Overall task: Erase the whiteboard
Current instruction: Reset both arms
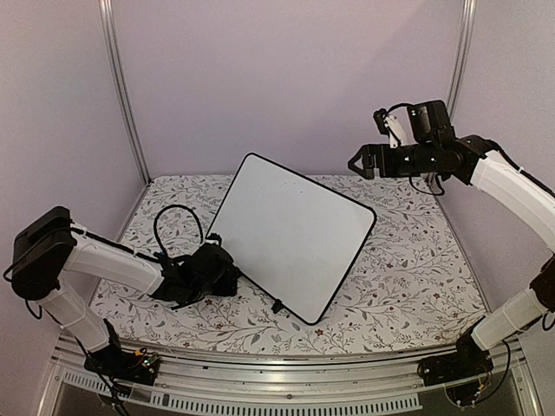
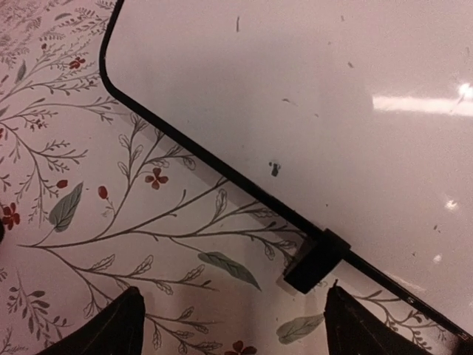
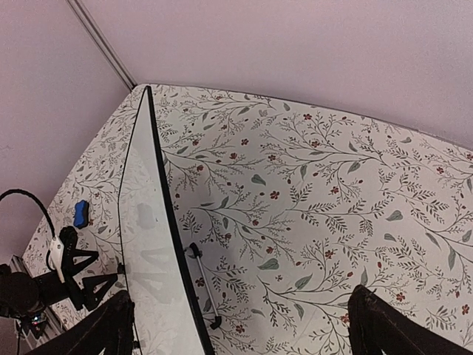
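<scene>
The white floral-print cloth-covered table [image 1: 416, 286] is filling the floor of the cell. In the middle of it the large rectangular white whiteboard with rounded corners and a thin black rim [image 1: 290, 234] is standing propped at a slant. The white left arm [image 1: 113, 264] is reaching in low towards the board's left edge. Its left gripper [image 2: 236, 333] is gaping wide with only cloth between the black fingers [image 2: 111, 325]. The white right arm [image 1: 512, 186] is hanging high at the back right, well apart from the board. Its right gripper [image 3: 244, 333] is also spreading wide and carrying nothing. A small blue eraser block [image 3: 81, 213] is lying on the cloth near the left arm. A little black foot [image 2: 314, 262] is clipping the board's rim just ahead of the left fingers, and tiny dark specks [image 2: 275, 168] are dotting the surface
</scene>
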`<state>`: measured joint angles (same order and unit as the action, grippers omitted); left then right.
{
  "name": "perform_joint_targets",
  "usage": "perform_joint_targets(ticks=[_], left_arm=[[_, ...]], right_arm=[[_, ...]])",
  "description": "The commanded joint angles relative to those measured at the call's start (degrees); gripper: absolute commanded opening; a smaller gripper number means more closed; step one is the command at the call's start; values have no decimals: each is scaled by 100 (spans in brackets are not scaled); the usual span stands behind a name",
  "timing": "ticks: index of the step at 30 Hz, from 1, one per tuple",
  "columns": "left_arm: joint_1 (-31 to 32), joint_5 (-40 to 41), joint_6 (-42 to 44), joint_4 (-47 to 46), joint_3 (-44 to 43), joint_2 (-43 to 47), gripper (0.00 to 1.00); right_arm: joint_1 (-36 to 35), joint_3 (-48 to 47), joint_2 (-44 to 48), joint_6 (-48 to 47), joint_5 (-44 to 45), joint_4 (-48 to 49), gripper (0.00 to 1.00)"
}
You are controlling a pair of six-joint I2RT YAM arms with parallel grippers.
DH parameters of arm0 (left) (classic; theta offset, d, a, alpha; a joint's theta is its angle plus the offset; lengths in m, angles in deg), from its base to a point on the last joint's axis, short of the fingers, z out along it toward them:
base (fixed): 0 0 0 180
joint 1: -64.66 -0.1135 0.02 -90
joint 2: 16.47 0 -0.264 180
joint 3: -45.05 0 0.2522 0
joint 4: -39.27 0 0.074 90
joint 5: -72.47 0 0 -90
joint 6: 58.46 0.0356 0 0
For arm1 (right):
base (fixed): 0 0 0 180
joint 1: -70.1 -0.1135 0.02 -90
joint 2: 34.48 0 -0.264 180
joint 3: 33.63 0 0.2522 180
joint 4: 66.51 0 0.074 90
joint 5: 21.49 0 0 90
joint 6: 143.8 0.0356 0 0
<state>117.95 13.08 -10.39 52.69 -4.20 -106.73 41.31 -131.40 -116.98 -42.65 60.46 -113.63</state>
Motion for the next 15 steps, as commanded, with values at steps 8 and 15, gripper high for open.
perform_joint_targets(ticks=[8, 15], left_arm=[[-122, 173, -264, 16, 18, 362, 93], [-202, 378, -196, 857, -50, 1348, 100]], right_arm=[[149, 324, 150, 177, 405, -71, 99], [303, 1172, 589, 471, 720, 457, 99]])
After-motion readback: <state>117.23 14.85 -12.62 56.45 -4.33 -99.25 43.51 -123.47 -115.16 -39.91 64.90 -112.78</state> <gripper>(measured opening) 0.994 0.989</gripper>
